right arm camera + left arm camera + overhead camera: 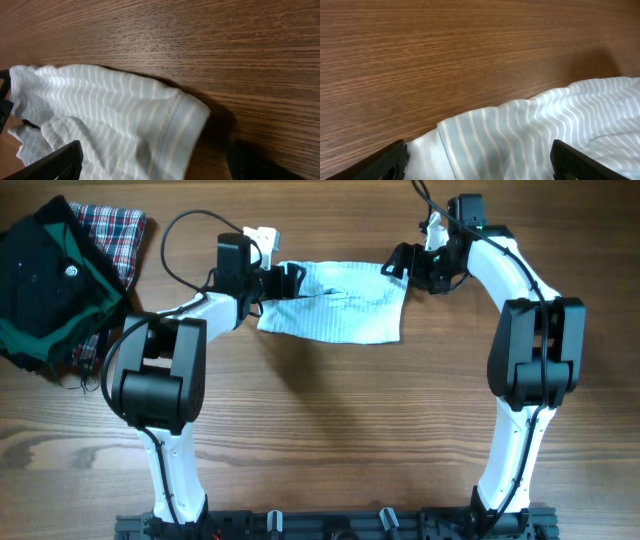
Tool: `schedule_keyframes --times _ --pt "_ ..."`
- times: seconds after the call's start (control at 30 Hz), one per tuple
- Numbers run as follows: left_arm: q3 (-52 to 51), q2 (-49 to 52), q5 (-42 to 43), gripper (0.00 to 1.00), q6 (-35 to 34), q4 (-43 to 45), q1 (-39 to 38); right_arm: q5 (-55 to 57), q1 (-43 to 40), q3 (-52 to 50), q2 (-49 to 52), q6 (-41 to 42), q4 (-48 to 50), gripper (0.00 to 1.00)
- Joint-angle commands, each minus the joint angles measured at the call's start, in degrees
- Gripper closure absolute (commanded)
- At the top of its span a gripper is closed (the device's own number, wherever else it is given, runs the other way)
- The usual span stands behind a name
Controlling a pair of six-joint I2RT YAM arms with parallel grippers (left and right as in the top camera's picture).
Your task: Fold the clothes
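The clothes (pixel 335 302): light, limp knit, likely to sag. Pinch the far corners; your left gripper (pixel 288 280) and right gripper (pixel 397 266) sit there, jaws open astride the edge.

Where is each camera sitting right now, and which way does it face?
Overhead: above the table, looking straight down; both arms, left gripper and right gripper at the striped garment.
Left wrist: low over the wood, facing the garment's edge; own fingers at the bottom corners.
Right wrist: low, facing the garment's hemmed corner; own fingers below.
Shared: both wrist views show the same garment and wood.
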Motion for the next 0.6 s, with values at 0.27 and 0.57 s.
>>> schedule_keyframes --times 0.27,0.57 --pt "0.15 1.7 -6.12 0.09 -0.55 -0.66 1.9 0.42 0.96 -0.57 1.49 0.26 0.33 0.08" --pt "0.17 1.7 -6.16 0.09 -0.55 -0.26 1.57 0.39 1.38 -0.57 1.49 0.13 4.28 0.1"
